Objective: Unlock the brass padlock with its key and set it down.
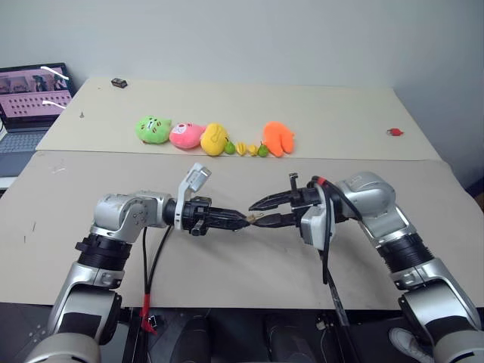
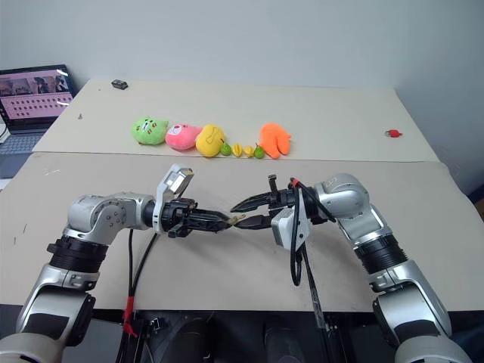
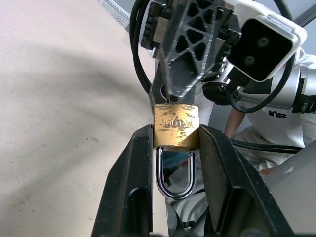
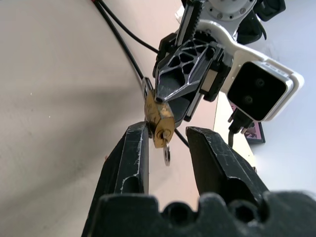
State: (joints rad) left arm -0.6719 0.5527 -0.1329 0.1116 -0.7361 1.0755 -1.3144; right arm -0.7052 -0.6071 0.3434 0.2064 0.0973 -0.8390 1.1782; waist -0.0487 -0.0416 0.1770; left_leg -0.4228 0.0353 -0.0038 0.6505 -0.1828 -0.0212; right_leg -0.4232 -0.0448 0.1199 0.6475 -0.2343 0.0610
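- The padlock point(image 3: 176, 125) is held above the near table, pinched by its brass body between the left gripper's point(image 1: 240, 220) two fingers, with the closed shackle point(image 3: 174, 173) pointing back toward that wrist.
- The key point(image 4: 167, 154) sits in the padlock's end; a small ring hangs there, and the rest is too small to make out.
- The right gripper point(image 1: 257, 211) meets the left one tip to tip, its fingers spread on either side of the padlock's keyed end; whether they touch the key I cannot tell.
- The near table point(image 1: 68, 204) is beige, with a second beige table point(image 1: 318, 102) butted behind it.
- On the far table lie a row of plush toys point(image 1: 214, 138), a small red object point(image 1: 394, 131) and a small dark item point(image 1: 119, 82).
- A laptop point(image 1: 30, 98) is cut off at the left edge, and a pale wall point(image 1: 249, 38) stands behind.
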